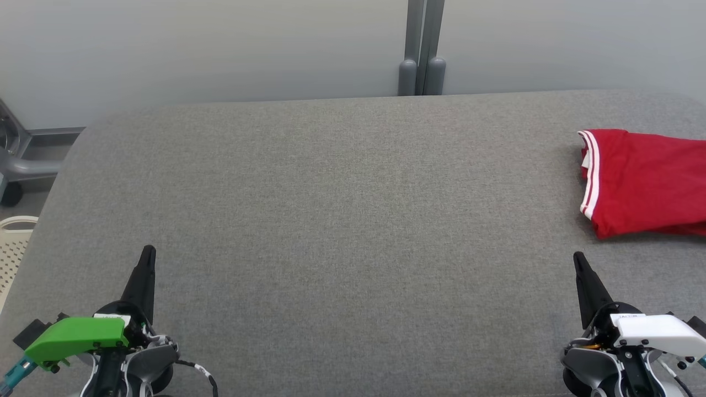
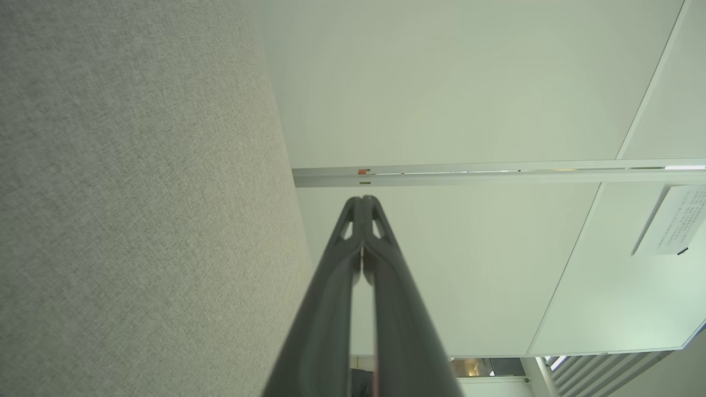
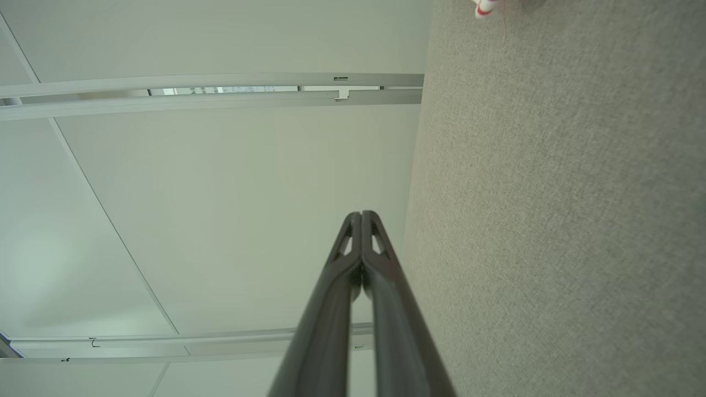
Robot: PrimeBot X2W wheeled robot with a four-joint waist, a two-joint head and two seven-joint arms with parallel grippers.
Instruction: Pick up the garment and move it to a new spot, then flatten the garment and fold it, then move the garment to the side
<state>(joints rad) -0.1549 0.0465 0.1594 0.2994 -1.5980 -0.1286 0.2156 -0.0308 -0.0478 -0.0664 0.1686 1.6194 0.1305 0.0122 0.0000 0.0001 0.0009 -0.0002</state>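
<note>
Garment [image 1: 642, 182], seemingly folded, far right on table [image 1: 331, 220], left hand [image 1: 149, 251] closed, right hand [image 1: 578, 257] closed

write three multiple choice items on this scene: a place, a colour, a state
1. Where on the grey table is the garment, in the head view? A) right edge B) centre C) near left
2. The garment's colour? A) blue B) red, white stripes C) green
3. The left pincer and right pincer are: A) both shut, empty B) both open C) both shut on the garment
Answers: 1 A, it lies at that view's right edge. 2 B, red cloth with white-striped trim. 3 A, each wrist view shows the tips pressed together with nothing between.
</note>
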